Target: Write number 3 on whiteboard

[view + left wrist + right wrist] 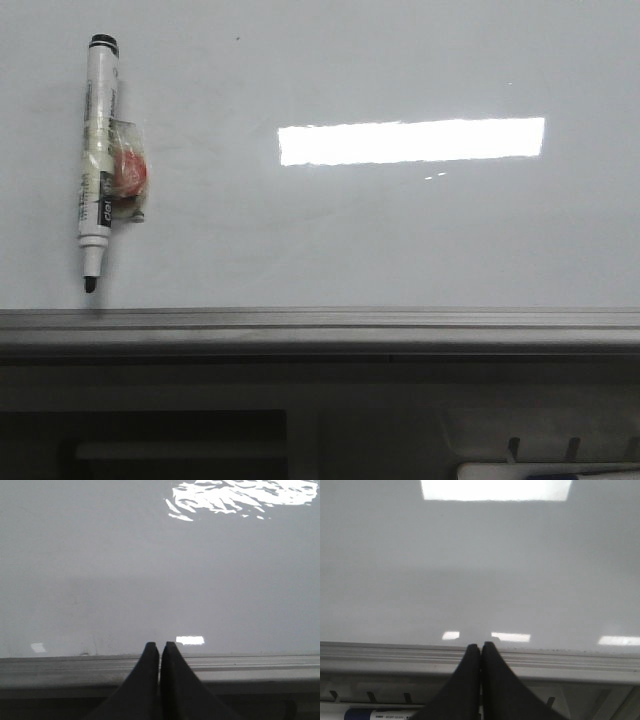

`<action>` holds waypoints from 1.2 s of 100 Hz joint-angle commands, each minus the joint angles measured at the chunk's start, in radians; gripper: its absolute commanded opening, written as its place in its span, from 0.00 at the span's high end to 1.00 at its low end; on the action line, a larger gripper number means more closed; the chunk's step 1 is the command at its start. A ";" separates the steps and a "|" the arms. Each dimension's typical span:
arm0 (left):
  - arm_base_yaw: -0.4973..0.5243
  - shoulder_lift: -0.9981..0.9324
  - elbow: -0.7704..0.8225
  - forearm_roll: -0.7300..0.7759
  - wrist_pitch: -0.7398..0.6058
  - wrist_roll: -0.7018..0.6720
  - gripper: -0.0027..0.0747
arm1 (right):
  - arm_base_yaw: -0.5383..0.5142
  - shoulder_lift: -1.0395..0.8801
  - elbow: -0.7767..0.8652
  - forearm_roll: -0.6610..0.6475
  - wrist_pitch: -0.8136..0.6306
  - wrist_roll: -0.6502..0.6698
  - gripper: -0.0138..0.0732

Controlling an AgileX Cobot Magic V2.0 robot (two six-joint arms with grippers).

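The whiteboard [400, 230] fills most of the front view, glossy pale grey, with a grey metal rail [320, 325] along its near edge. No number 3 shows on it. A white marker pen [98, 160] with its black tip bare lies at the board's left, tip toward the rail, with a small red and clear-wrapped item [128, 172] stuck beside it. My left gripper [160, 646] is shut and empty over the rail [75, 670]. My right gripper [480, 646] is also shut and empty over the rail [570, 662]. Neither gripper shows in the front view.
A bright rectangular light reflection [410, 140] lies on the board's middle right. Below the rail is a dark tray area [180, 440]. Another marker with a dark cap [375, 713] lies there in the right wrist view.
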 commanded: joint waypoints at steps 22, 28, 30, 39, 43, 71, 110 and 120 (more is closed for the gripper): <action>0.003 -0.023 0.011 -0.008 -0.057 -0.007 0.99 | -0.007 -0.014 0.030 0.001 -0.024 0.000 0.89; 0.003 -0.023 0.011 -0.008 -0.057 -0.007 0.99 | -0.007 -0.014 0.030 0.001 -0.024 0.000 0.89; 0.003 -0.023 0.011 -0.008 -0.057 -0.007 0.99 | -0.007 -0.014 0.030 0.001 -0.024 0.000 0.89; 0.003 -0.023 0.011 -0.008 -0.057 -0.007 0.99 | -0.007 -0.014 0.030 0.001 -0.024 0.000 0.89; 0.003 -0.023 0.011 -0.008 -0.057 -0.007 0.99 | -0.007 -0.014 0.030 0.001 -0.024 0.000 0.89; 0.003 -0.023 0.011 0.013 -0.057 -0.007 0.99 | -0.007 -0.014 0.030 0.001 -0.024 0.000 0.89; 0.003 -0.023 0.011 0.025 -0.073 -0.007 0.99 | -0.007 -0.014 0.030 -0.025 -0.077 0.000 0.89; 0.003 -0.023 0.011 0.067 -0.083 -0.007 0.99 | -0.007 -0.014 0.030 -0.025 -0.137 0.000 0.89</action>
